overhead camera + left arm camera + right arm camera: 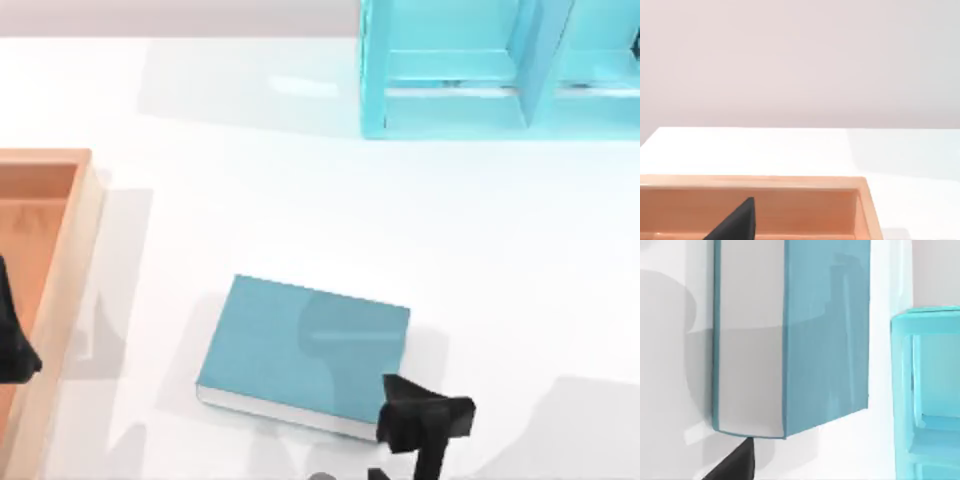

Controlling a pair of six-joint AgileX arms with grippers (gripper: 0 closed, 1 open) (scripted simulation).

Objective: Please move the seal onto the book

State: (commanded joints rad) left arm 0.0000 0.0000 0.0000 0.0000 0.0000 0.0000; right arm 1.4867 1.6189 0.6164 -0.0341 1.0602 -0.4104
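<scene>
Lying flat on the white table [300, 200], near its front edge, is the book [300, 345]. My right pincer [425, 418] hangs over the book's front right corner, just touching its edge from above. I cannot tell if its fingers are open or closed. My left pincer [12, 345] rests over the wooden tray [70, 260] at the left. A cyan shelf [500, 70] stands at the back right.

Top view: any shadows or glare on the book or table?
Top view: a soft darker patch crosses the book cover, and the right gripper sits by the book's lower right corner; grey shadows lie on the table beside the wooden tray; a pale sheen lies left of the shelf. Right wrist view: shadow falls across the book's white page edges.
</scene>
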